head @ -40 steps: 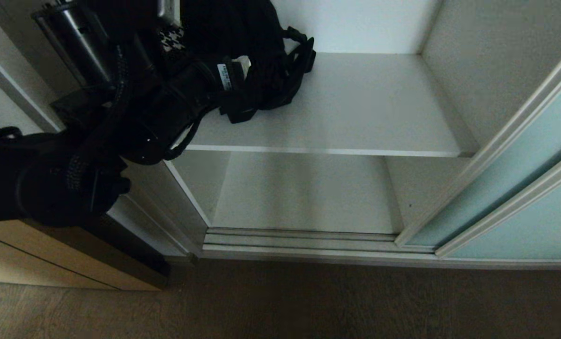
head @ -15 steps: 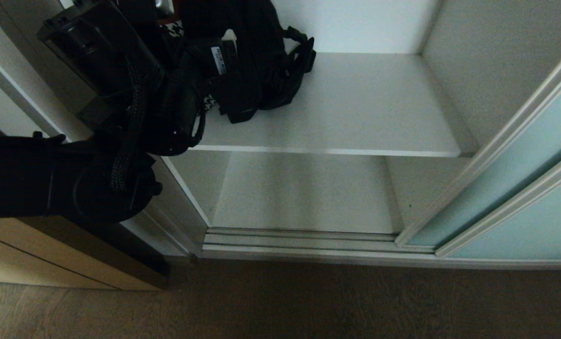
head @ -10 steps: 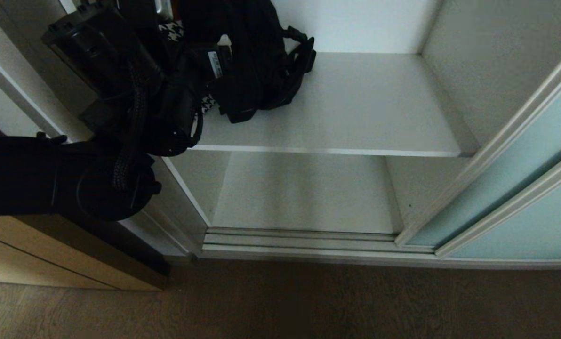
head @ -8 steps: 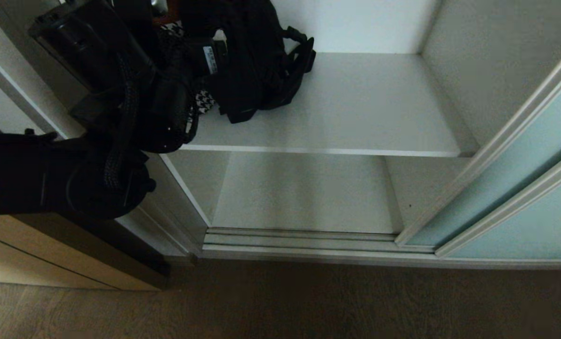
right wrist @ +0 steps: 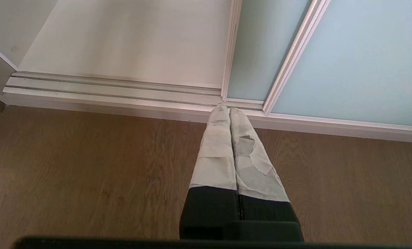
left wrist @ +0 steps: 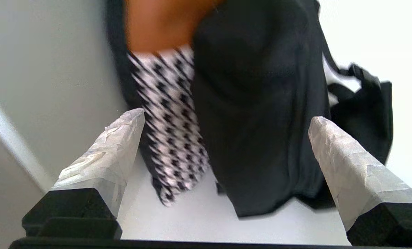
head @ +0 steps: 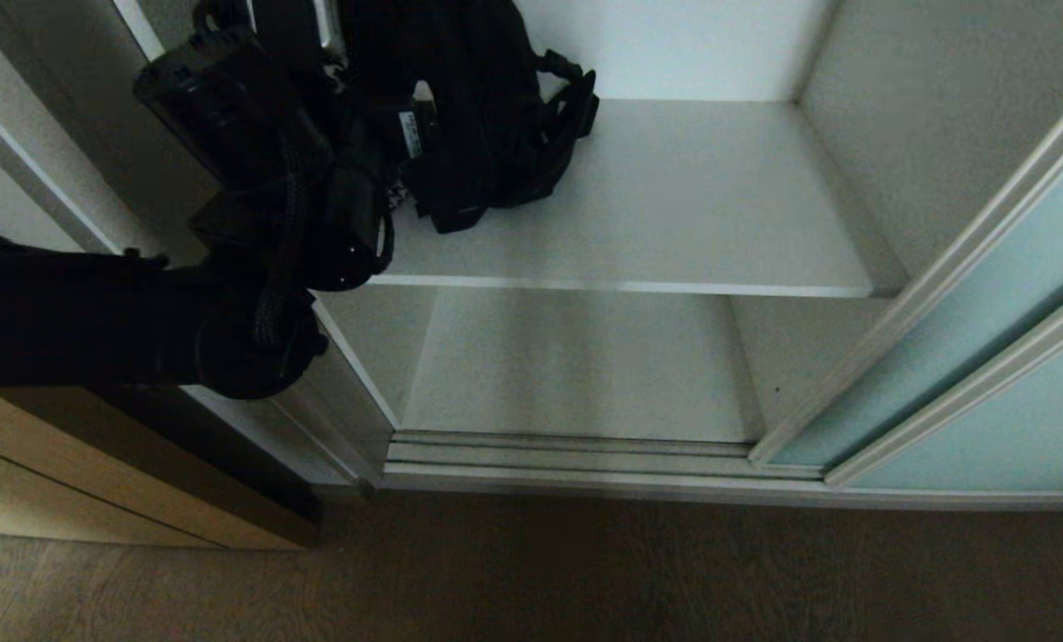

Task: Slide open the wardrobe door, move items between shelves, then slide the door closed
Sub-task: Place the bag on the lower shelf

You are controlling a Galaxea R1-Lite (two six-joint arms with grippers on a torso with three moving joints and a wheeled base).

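The sliding wardrobe door [head: 968, 312] of pale aqua glass stands pushed to the right, so the shelves are in the open. At the back left of the upper shelf [head: 674, 205] are the items. The black strappy bundle [head: 531, 134] lies there. In the left wrist view the houndstooth piece [left wrist: 171, 138] and the plain black cloth [left wrist: 261, 121] drape down onto the shelf board [left wrist: 192, 224]. My left gripper [left wrist: 226, 116] is open just in front of them, one taped finger on each side, holding nothing. My right gripper [right wrist: 225, 110] is shut and empty over the floor by the door [right wrist: 358, 55].
The lower shelf [head: 576, 366] is bare. The ribbed silver floor track [head: 567, 450] runs along the wardrobe's front. My left arm [head: 255, 178] crosses the left wardrobe wall. A tan wooden cabinet front [head: 50, 481] stands at the left, above the brown wood floor [head: 531, 580].
My left arm has swung right and further in over the upper shelf, and its wrist now covers most of the houndstooth piece in the head view. The items have stayed in place.
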